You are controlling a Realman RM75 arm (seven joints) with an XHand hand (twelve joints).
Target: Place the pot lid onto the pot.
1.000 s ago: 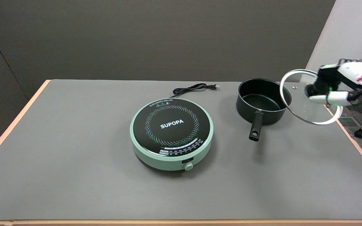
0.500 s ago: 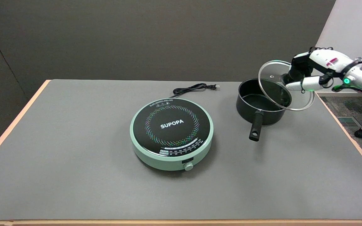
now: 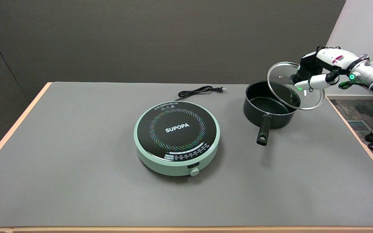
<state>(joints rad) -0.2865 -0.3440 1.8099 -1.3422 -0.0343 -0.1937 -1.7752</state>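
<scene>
At the centre of the frame, slightly left, a green induction cooker (image 3: 177, 138) sits flat on the grey table (image 3: 60, 161), its black top bare and its dial facing the lower edge. Its power cord (image 3: 199, 91) lies coiled just above it, plug loose on the table, so I judge the cooker is only a bystander to this job.

Right of centre stands the black pot (image 3: 270, 104), upright and open-mouthed, its long handle pointing toward the lower edge of the frame. That leaves the whole rim free to receive a cover from above or from the right.

At the upper right, the glass pot lid (image 3: 295, 85) hangs in the air, tilted, with its lower left part overlapping the pot's right rim in the picture. It looks raised above the pot, not seated; whether any edge touches the rim I cannot tell. The tilt probably follows from being gripped at the knob from one side.

Further right, the right hand (image 3: 314, 76) grasps the lid at its centre, dark fingers curled over the knob and a white finger running beneath it. The white forearm enters from the right edge, roughly level, sloping slightly up toward the hand.

To seat the lid it likely needs to go a little left, level out and descend
</scene>
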